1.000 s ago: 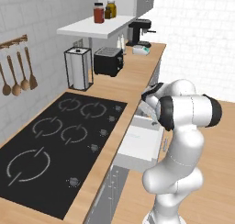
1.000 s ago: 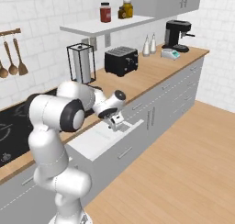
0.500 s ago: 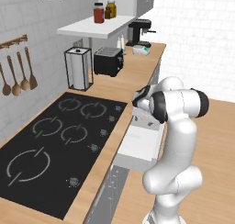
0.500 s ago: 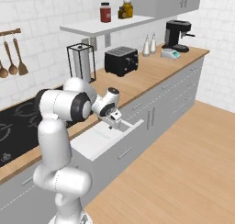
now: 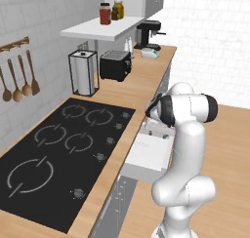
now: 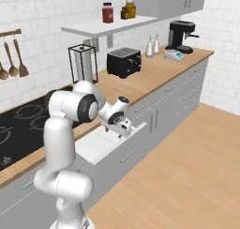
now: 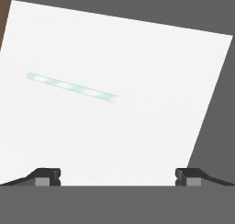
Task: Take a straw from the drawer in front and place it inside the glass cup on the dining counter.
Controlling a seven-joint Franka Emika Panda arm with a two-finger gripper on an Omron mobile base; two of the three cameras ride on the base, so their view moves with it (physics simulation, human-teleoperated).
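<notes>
The drawer [image 5: 146, 158] stands pulled out from under the wood counter, its white inner box [image 6: 95, 144] exposed. A pale green-and-white striped straw [image 7: 71, 86] lies flat on the drawer floor [image 7: 147, 126], towards the upper left of the hand view. My gripper [image 7: 117, 177] hangs above the drawer and points down into it, jaws open with nothing between them, well apart from the straw. From the base cameras the gripper [image 5: 154, 126] [image 6: 123, 127] sits over the drawer's back part. The glass cup and the dining counter are out of view.
A black cooktop [image 5: 63, 144] is inset in the wood counter left of the drawer. Further along stand a wire-frame holder [image 5: 83, 72], a black toaster [image 6: 123, 62], two shakers [image 6: 152, 46] and a coffee machine [image 6: 180, 35]. Open wood floor [image 6: 187, 167] lies to the right.
The arm's upper links have swung a little and the hand has shifted slightly over the open drawer. The jaws stay wide, and the straw has not moved.
</notes>
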